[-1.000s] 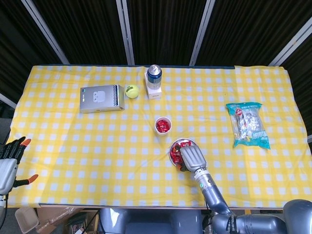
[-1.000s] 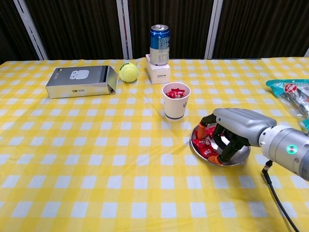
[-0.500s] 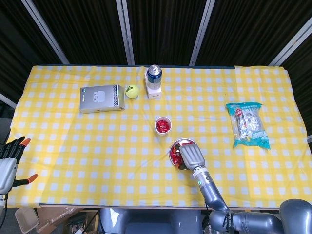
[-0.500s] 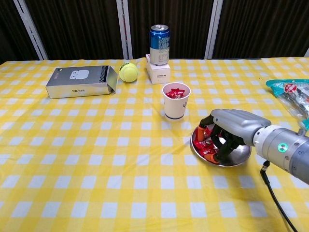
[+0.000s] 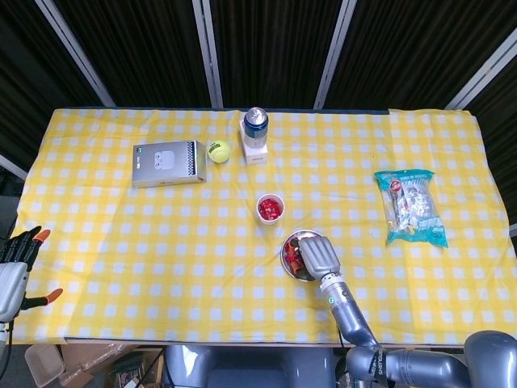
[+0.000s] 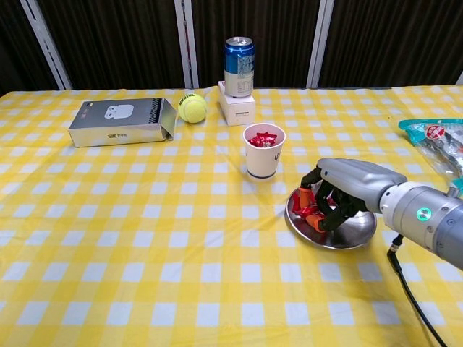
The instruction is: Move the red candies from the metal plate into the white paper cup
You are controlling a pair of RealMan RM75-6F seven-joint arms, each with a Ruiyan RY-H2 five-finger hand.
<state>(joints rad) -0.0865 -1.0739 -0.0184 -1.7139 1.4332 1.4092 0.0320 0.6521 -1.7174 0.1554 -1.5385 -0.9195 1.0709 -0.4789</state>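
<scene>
we find the right hand (image 6: 346, 189) lowered over the metal plate (image 6: 354, 235), fingers curled down and closed around a clump of red candies (image 6: 312, 211) at the plate's left side; in the head view the same hand (image 5: 317, 255) covers most of the plate (image 5: 287, 246). the plate sits toward the near edge of the table (image 5: 121, 242), slightly right of centre. the white paper cup (image 6: 263, 150) stands upright just beyond the plate, apart from it, with red candies visible inside.

the left hand (image 5: 14, 271) hangs off the near left corner of the table, fingers spread and holding nothing.

along the far edge we note a blue can (image 6: 238, 56) standing on a small white box (image 6: 237, 108), a tennis ball (image 6: 192, 108) beside it, and a grey box (image 6: 121, 121) further left. a snack bag (image 5: 410, 206) lies near the right edge.
</scene>
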